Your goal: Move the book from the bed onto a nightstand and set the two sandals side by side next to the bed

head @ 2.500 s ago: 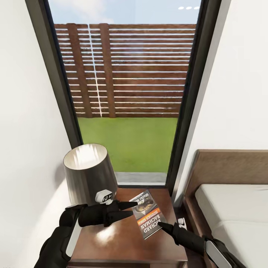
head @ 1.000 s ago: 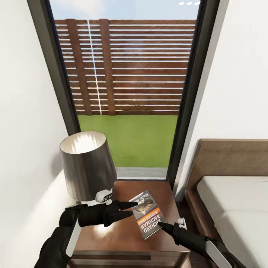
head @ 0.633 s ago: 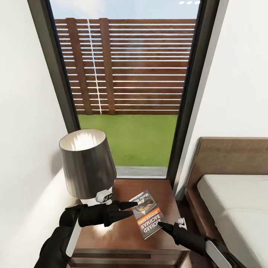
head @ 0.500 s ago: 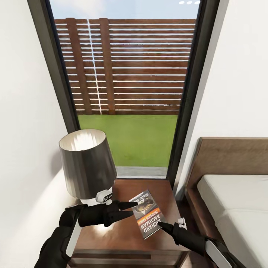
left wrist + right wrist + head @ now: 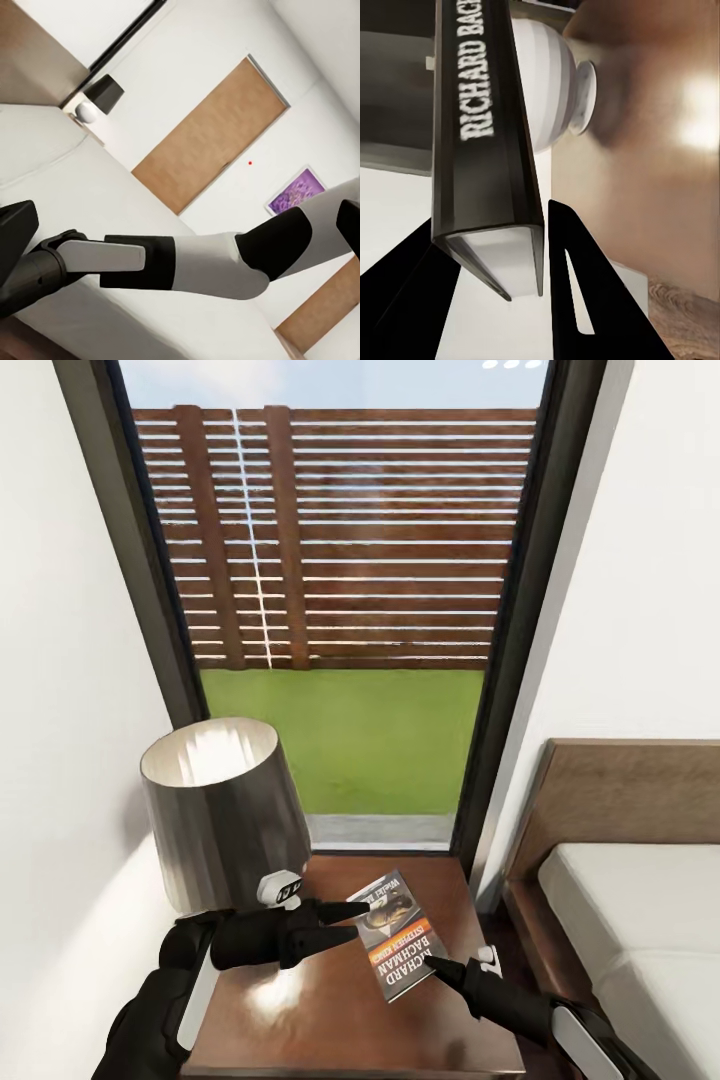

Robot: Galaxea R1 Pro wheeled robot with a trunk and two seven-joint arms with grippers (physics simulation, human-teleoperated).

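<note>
Glossy brown wood: the nightstand [image 5: 300, 1010] top lies under both arms, with the lamp [image 5: 225, 815] on its window-side corner.
Book: the book [image 5: 397, 932] is over the nightstand, tilted, its lower corner pinched by the right gripper [image 5: 432, 961]; the right wrist view shows the book [image 5: 487, 150] spine between two black fingers [image 5: 585, 292], so the gripper is closed on it.
Left gripper: the left gripper [image 5: 350, 911] points at the book's near edge with its fingers spread apart; whether it touches the cover cannot be told.
What has changed: the whole head view has shifted over the last moments, so the camera has moved; the arms and the book keep the same place in the picture, but have shifted against the nightstand.
Meaning for the task: the book has left the bed [image 5: 640, 920] and seems ready to be lowered and let go; the sandals step looks not yet begun.
Hard to make out: whether the book already rests on the wood or hangs just above it is unclear.
Cut off: the nightstand's front and the bed's far side run out of frame; the left wrist view gives a white arm [image 5: 187, 262], a brown door [image 5: 210, 142] and a small purple picture [image 5: 296, 191].
</note>
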